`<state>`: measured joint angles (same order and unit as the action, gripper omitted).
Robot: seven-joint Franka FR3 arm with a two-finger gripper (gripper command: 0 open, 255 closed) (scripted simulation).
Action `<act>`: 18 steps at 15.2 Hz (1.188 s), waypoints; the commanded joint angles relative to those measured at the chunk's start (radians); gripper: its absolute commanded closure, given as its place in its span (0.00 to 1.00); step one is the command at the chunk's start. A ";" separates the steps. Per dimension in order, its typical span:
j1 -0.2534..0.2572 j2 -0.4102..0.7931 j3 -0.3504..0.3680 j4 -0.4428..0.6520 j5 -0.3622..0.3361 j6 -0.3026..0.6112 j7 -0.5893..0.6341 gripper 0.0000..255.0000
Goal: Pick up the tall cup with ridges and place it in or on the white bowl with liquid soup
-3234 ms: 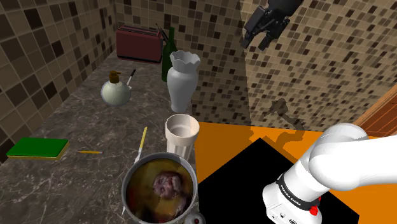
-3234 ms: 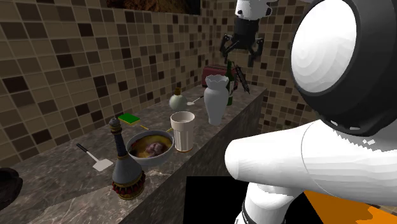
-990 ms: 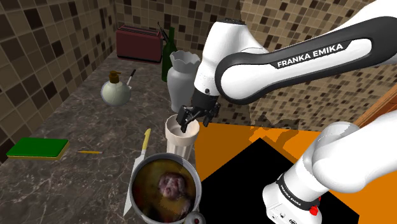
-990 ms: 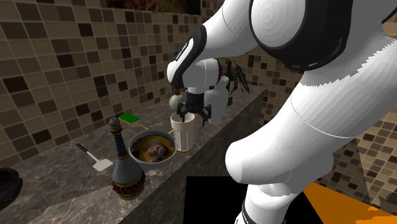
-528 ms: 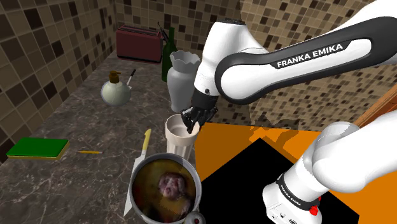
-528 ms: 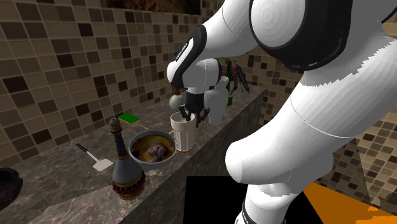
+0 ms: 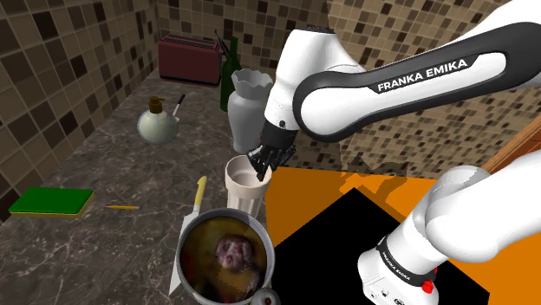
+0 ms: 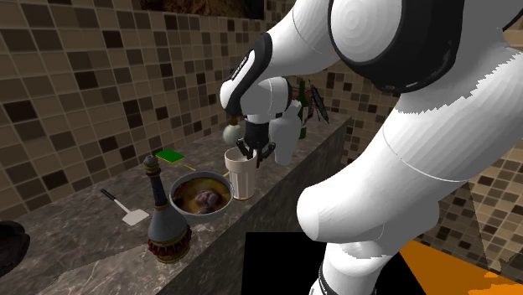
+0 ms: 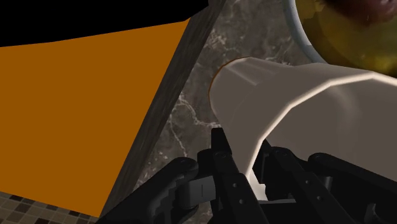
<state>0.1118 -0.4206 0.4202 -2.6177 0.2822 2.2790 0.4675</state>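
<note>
claw (image 7: 263, 163): clamped on cup (image 7: 245, 192) rim | bowl (image 7: 178, 260): brown soup with lump

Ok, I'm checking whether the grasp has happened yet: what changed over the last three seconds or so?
The gripper came down from high above the counter to the tall cup, straddled its rim with fingers open, then shut on the cup's wall. The tall cup stands where it was, not lifted. The vase and toaster are unchanged.
</note>
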 commanded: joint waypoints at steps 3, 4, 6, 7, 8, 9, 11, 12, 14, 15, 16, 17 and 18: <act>0.001 -0.025 -0.008 0.022 -0.002 -0.049 0.001 1.00; 0.001 -0.033 -0.011 0.030 -0.003 -0.065 0.001 1.00; 0.001 -0.048 -0.017 0.047 -0.005 -0.096 0.002 1.00; 0.001 -0.055 -0.020 0.056 -0.007 -0.111 0.002 1.00; 0.001 -0.061 -0.023 0.065 -0.008 -0.127 0.002 1.00; 0.001 -0.067 -0.026 0.074 -0.009 -0.142 0.003 1.00; 0.000 -0.078 -0.031 0.093 -0.012 -0.172 0.004 1.00; 0.000 -0.084 -0.034 0.103 -0.014 -0.187 0.005 1.00; -0.001 -0.093 -0.039 0.123 -0.017 -0.217 0.006 1.00; -0.001 -0.097 -0.042 0.134 -0.019 -0.231 0.007 1.00; -0.002 -0.101 -0.044 0.144 -0.020 -0.246 0.007 1.00; -0.002 -0.105 -0.047 0.155 -0.022 -0.260 0.008 1.00; -0.003 -0.109 -0.049 0.166 -0.023 -0.275 0.009 1.00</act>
<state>0.1086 -0.5243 0.3723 -2.4625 0.2596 2.0192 0.4743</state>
